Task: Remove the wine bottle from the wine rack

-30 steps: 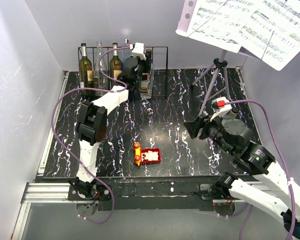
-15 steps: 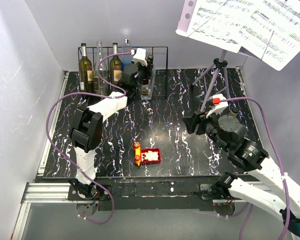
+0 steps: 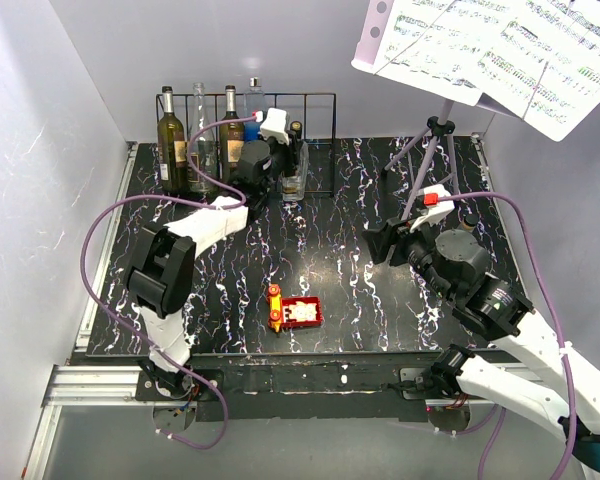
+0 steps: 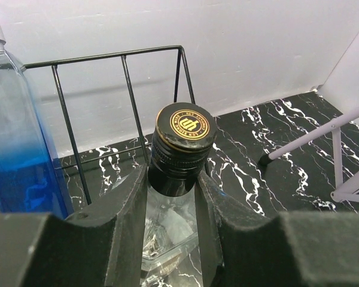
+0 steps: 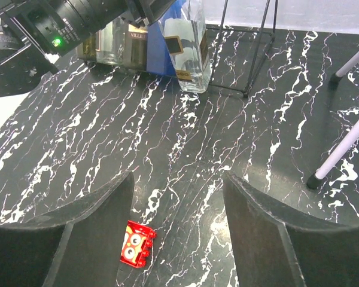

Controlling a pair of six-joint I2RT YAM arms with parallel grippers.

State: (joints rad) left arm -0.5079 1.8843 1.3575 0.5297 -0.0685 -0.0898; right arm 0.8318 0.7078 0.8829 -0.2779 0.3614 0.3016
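Observation:
The wine bottle (image 4: 181, 125) is clear glass with a black cap bearing a gold emblem. My left gripper (image 4: 172, 179) is shut on its neck just below the cap. From above, the wine bottle (image 3: 294, 168) stands upright at the front of the black wire wine rack (image 3: 315, 95), with my left gripper (image 3: 278, 150) on its near-left side. I cannot tell whether its base is still inside the frame. My right gripper (image 5: 178, 185) hangs open over bare tabletop and holds nothing. From above, the right gripper (image 3: 378, 245) is at mid-right.
More bottles stand in the rack: a green one (image 3: 171, 140), a tall clear one (image 3: 199, 125), another dark one (image 3: 230, 135) and a blue one (image 4: 18, 131). A music stand (image 3: 430, 150) is at the back right. A red toy brick (image 3: 298, 312) lies front centre.
My left arm has folded back toward the left and drawn the gripper and bottle slightly toward the front. The right gripper has drifted a little toward the back and left, still open.

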